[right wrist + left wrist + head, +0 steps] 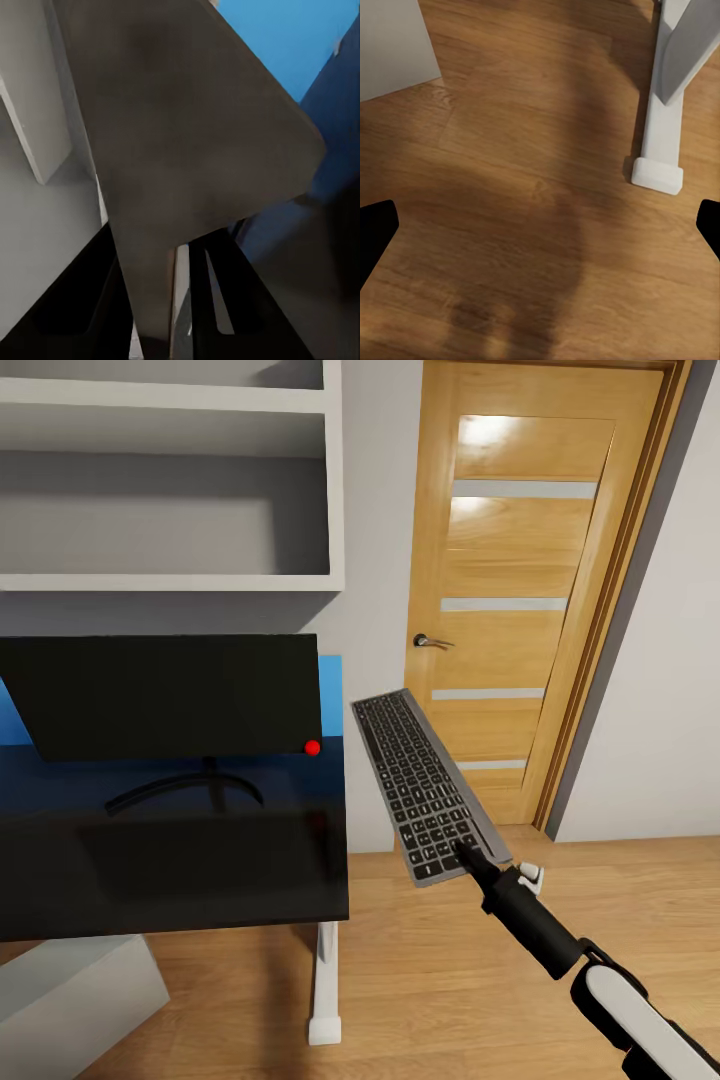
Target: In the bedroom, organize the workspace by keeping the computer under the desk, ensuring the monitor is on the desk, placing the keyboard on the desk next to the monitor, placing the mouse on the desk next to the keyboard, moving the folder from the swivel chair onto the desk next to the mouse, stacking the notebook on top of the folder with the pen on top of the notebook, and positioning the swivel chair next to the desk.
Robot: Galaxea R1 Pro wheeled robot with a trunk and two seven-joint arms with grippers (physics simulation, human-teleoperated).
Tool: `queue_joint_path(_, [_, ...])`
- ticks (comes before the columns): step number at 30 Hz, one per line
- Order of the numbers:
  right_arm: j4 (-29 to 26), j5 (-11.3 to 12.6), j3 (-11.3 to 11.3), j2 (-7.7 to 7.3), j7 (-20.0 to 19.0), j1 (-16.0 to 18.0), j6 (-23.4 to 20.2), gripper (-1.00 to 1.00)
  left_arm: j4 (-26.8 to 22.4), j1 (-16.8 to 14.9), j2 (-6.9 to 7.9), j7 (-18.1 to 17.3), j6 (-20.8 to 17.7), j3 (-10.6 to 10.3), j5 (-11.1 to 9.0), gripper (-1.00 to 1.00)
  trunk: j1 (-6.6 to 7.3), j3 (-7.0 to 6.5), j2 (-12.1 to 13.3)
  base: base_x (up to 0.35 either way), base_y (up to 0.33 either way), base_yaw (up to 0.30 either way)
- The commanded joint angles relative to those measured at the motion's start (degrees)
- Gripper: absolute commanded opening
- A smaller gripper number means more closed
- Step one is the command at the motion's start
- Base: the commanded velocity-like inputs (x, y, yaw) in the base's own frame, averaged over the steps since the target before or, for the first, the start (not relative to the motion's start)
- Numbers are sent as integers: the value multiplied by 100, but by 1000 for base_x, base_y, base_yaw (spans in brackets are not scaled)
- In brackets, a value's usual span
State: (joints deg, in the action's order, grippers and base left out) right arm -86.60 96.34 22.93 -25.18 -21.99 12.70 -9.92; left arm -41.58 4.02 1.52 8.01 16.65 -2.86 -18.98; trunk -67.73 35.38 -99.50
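The keyboard (425,785), grey with black keys, hangs in the air to the right of the desk (200,880), level with the desk's right edge. My right gripper (470,855) is shut on its near end. In the right wrist view the keyboard's grey underside (187,135) rises between the fingers (105,300). The monitor (165,695) stands on the desk, its red dot at the lower right corner. My left gripper (540,225) is open, pointing down at the wood floor near the desk's white leg (664,112). The grey computer (70,995) sits under the desk.
A wooden door (525,590) with a metal handle stands behind the keyboard. White wall shelves (170,470) hang above the monitor. The blue back panel (328,690) rises behind the desk. Open wood floor (440,980) lies right of the desk.
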Motion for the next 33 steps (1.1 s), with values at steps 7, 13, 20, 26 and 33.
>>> queue_joint_path(7, [272,18,10,-4,-395,5,-43,-100,-9,2,6,43,14,-30,-27,100,0,5,-2,0,0,0])
queue_joint_path(13, [302,10,10,-4,-420,4,-45,-100,-9,3,6,43,14,-30,-27,100,0,5,-2,0,0,0])
queue_joint_path(20, [319,0,18,4,-504,4,-45,-100,-9,2,-1,34,5,-30,-27,100,0,5,-2,0,-100,0])
queue_joint_path(26, [385,-1,21,11,-513,4,-45,-100,0,2,3,36,2,-30,-27,100,0,5,-2,0,-187,0])
queue_joint_path(33, [398,7,18,8,-522,4,-45,-100,0,2,5,42,5,-30,-27,100,0,5,-2,0,-13,0])
